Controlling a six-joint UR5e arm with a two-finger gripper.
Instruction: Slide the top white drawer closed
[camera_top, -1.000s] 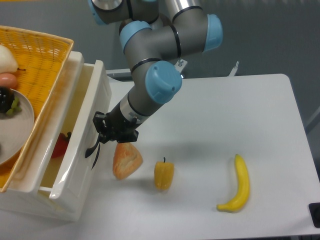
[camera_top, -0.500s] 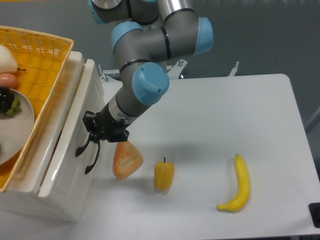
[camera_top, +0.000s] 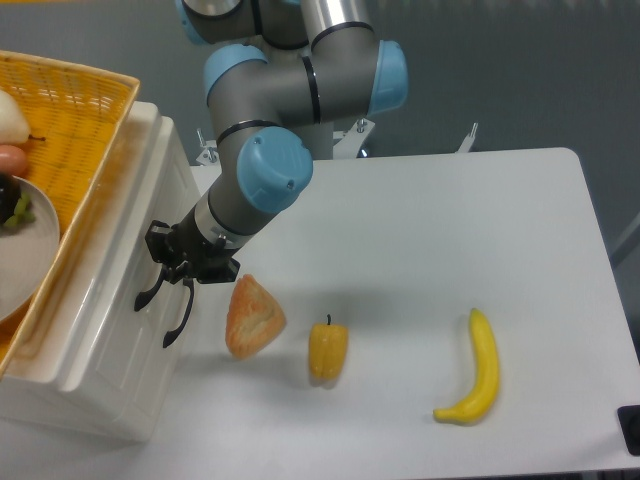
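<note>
Against the frames before, we see the top drawer (camera_top: 120, 300) pushed in: a second ago it stood well out with its inside and something red showing, half a second ago only a narrow gap was left, and now its white front sits about flush with the cabinet (camera_top: 60, 385) at the left of the table (camera_top: 430, 220). The arm (camera_top: 262, 120) has swung left with it, and the gripper (camera_top: 170, 262) now rests against the drawer front, right at the upper black handle (camera_top: 150, 290). The fingers are a dark cluster against the handle; we cannot tell whether they are wide or narrow, but they grip nothing.

The bread, pepper and banana have not moved between the frames.

Counting, we find two curved black handles on the cabinet front, the upper one and a lower handle (camera_top: 180, 318) just beside it. There is one yellow basket (camera_top: 75, 110) on top of the cabinet, holding one white plate (camera_top: 25, 262) with some fruit at the picture's left edge. On the table lie one piece of bread (camera_top: 253, 316), one yellow pepper (camera_top: 327, 350) and one banana (camera_top: 476, 372), the bread nearest the cabinet and the banana well apart to the right.
</note>
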